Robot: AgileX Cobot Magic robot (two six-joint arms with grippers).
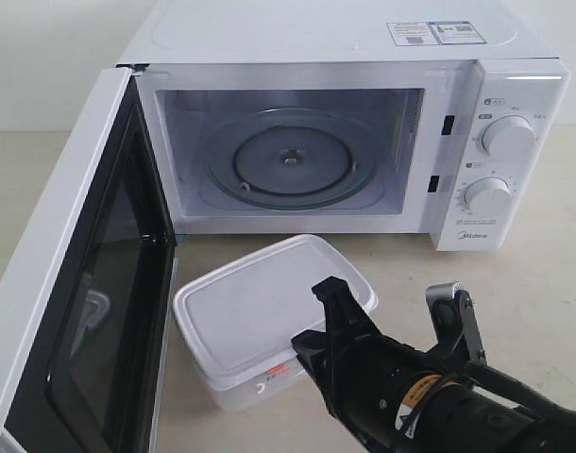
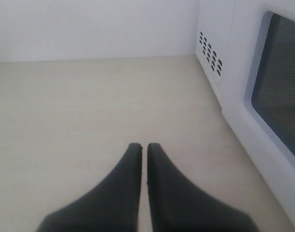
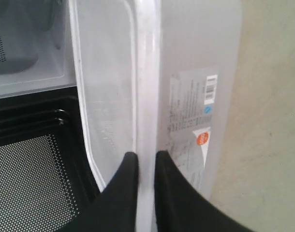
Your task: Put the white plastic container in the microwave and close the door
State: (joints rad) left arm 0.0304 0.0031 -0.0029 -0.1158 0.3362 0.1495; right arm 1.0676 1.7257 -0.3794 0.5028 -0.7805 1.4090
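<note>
The white plastic container (image 1: 260,316) stands on the table in front of the open microwave (image 1: 458,75), its red-and-white label (image 3: 201,137) on the near side. My right gripper (image 1: 328,300) is shut on the container's lid rim (image 3: 146,72) near the middle of its near long side, one finger above and one below. The door (image 1: 42,274) hangs wide open at the left, its dark window facing the container. Inside the cavity lies the glass turntable (image 1: 288,160), bare. In the left wrist view my left gripper (image 2: 143,146) is shut with nothing in it, well above the table beside the door's outer face (image 2: 254,72).
The beige table (image 1: 543,283) runs to the right of the container and in front of the dials (image 1: 508,135). The open door's lower edge (image 1: 165,377) is close to the container's left side.
</note>
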